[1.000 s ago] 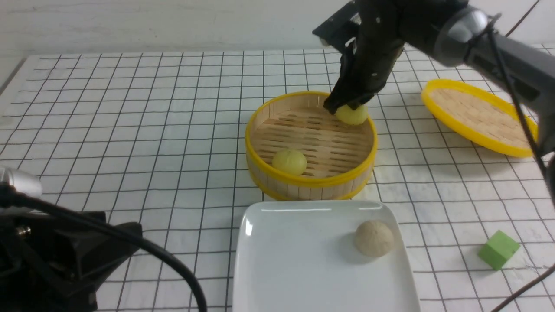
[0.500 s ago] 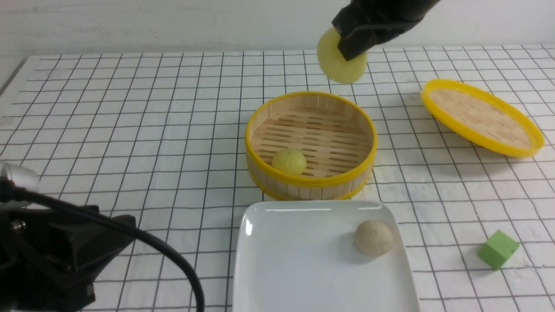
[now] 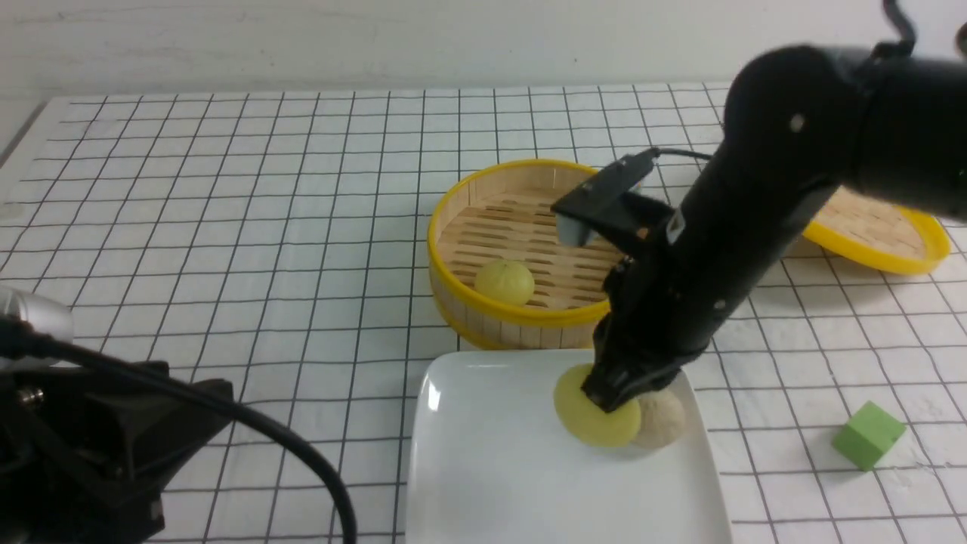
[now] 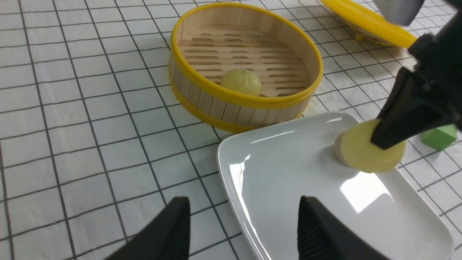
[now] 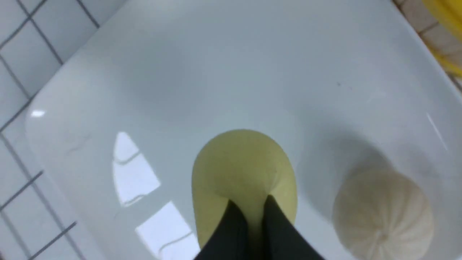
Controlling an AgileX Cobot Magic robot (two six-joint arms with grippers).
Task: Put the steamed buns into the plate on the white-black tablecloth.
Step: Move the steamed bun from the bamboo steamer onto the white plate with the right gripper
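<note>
My right gripper (image 3: 613, 397) is shut on a pale yellow steamed bun (image 3: 593, 418), pinched flat between its fingers, low over the white plate (image 3: 491, 453). The held bun also shows in the right wrist view (image 5: 242, 169) and in the left wrist view (image 4: 361, 153). A beige-white bun (image 3: 665, 419) lies in the plate right beside it, also in the right wrist view (image 5: 382, 213). A second pale yellow bun (image 3: 504, 282) sits in the bamboo steamer (image 3: 453, 257). My left gripper (image 4: 242, 227) is open and empty held high, well to the left of the plate.
The yellow-rimmed woven lid (image 3: 891, 234) lies at the back right, partly behind my right arm. A green cube (image 3: 869, 434) sits to the right of the plate. The white-black tablecloth (image 3: 227, 196) covers the table.
My right gripper lifted the yellow bun out of the steamer, carried it high, then came down toward me over the plate beside the beige-white bun. The left arm stayed put.
</note>
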